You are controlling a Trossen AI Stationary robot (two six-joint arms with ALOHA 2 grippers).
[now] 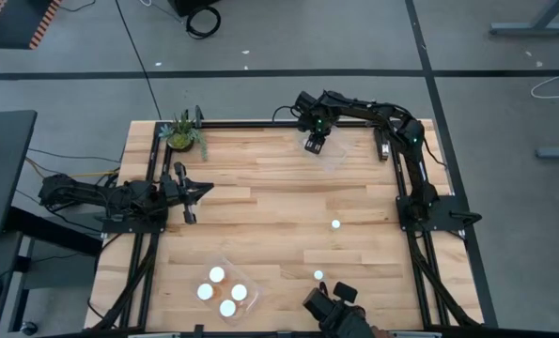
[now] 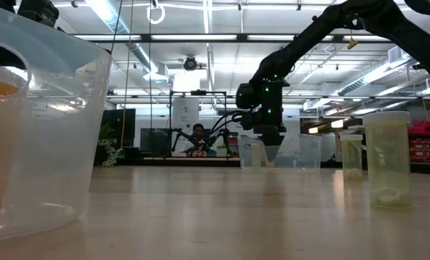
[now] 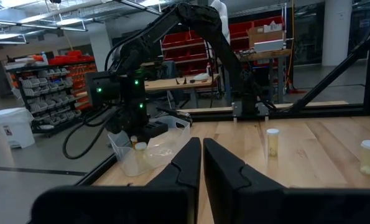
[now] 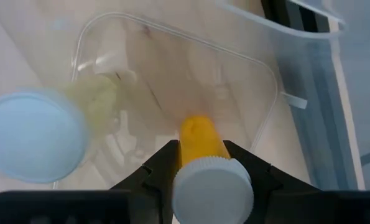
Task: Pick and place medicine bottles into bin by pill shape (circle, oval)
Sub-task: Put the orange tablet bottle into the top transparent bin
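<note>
Fingers (image 4: pixel 206 163) clamping white-capped bottle (image 4: pixel 211 177), no label

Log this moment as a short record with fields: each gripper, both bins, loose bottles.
right gripper: shut on a narrow medicine bottle, held over the far clear bin
far clear bin contents: one capped bottle already inside
left gripper: shut, empty, waiting at the table's left side
near clear bin: four white-capped bottles
loose bottles: two standing on the table
</note>
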